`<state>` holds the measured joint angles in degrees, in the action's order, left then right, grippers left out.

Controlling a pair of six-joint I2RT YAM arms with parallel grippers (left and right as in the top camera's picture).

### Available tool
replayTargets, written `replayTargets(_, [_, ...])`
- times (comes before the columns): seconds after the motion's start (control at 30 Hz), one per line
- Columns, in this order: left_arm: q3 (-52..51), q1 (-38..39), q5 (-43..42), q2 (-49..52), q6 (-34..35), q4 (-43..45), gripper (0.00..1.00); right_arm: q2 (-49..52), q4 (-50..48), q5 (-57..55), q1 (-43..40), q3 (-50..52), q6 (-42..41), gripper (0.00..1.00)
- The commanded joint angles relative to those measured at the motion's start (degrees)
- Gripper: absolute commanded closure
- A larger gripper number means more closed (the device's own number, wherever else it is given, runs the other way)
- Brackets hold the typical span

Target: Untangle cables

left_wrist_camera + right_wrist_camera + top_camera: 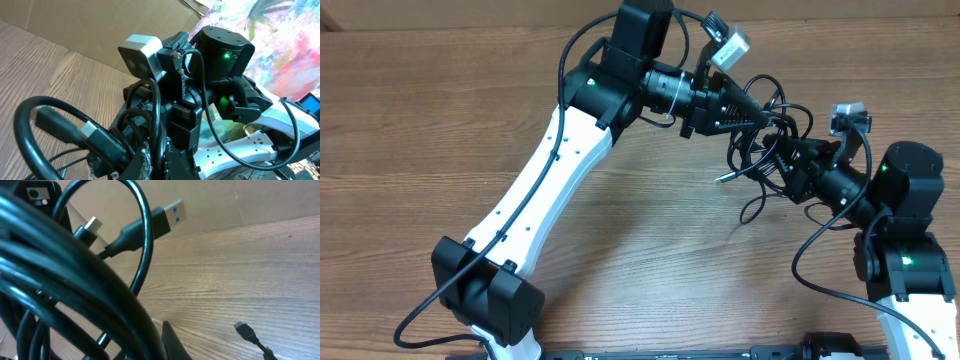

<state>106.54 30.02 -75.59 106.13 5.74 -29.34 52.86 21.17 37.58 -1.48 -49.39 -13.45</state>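
The cables (752, 158) are a tangle of thin black cords held in the air between my two grippers, with loops hanging toward the table. My left gripper (760, 120) comes in from the upper left and is shut on black cords (159, 150) pinched between its padded fingers. A black plug (97, 137) on a thick loop hangs just left of those fingers. My right gripper (786, 162) meets the tangle from the right. In the right wrist view a thick bundle (75, 280) presses against its one visible finger (171, 342), and a USB plug with a blue insert (167, 214) sticks out above.
A small loose plug end (246, 329) lies on the wooden table (440, 120). My right arm's white link and colourful clutter show beyond the table in the left wrist view. A cardboard wall (90, 25) borders the far edge.
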Motion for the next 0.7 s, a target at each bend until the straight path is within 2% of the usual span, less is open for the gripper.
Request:
replayTargets(0.0, [1.3,-1.1,2.3,-2.0,-1.0,-0.3,0.96,0.0,1.4,0.7,-0.2,-0.1,0.0,0.96])
replayTargets(0.03, [1.3,-1.5,4.8,-2.0,-0.8,-0.8,0.96,0.0,1.8,0.7,-0.2,-0.1,0.0,0.96])
replayTargets(0.07, [1.3,-1.8,7.3,-2.0,-0.5,-1.4,0.91,0.0,2.1,0.7,-0.2,-0.1,0.0,0.96])
replayTargets(0.1, [1.3,-2.2,11.0,-2.0,0.8,-2.4,0.76,0.0,2.3,0.7,-0.2,-0.1,0.0,0.96])
replayTargets(0.13, [1.3,-2.6,13.6,-2.0,2.4,-3.2,0.41,0.0,2.4,0.7,-0.2,-0.1,0.0,0.96])
replayTargets(0.17, [1.3,-2.9,15.7,-2.0,3.7,-4.0,0.32,-0.1,2.4,0.7,-0.2,-0.1,0.0,0.96])
replayTargets(0.3, [1.3,-3.7,17.4,-2.0,5.2,-6.9,0.08,-0.1,2.6,-2.1,-0.2,-0.1,-0.5,0.96])
replayTargets(0.37, [1.3,-3.7,17.1,-2.0,5.2,-7.9,0.0,0.0,2.9,-4.6,-0.2,-0.1,-2.0,0.96])
replayTargets(0.57, [1.3,-2.8,18.1,-2.0,1.5,-10.6,0.0,0.0,3.0,-12.6,-0.2,-0.1,-5.0,0.96])
replayTargets(0.67, [1.3,-0.1,22.8,-2.1,-6.4,-13.3,0.0,0.0,3.6,-15.8,-0.2,-0.1,-5.9,0.96])
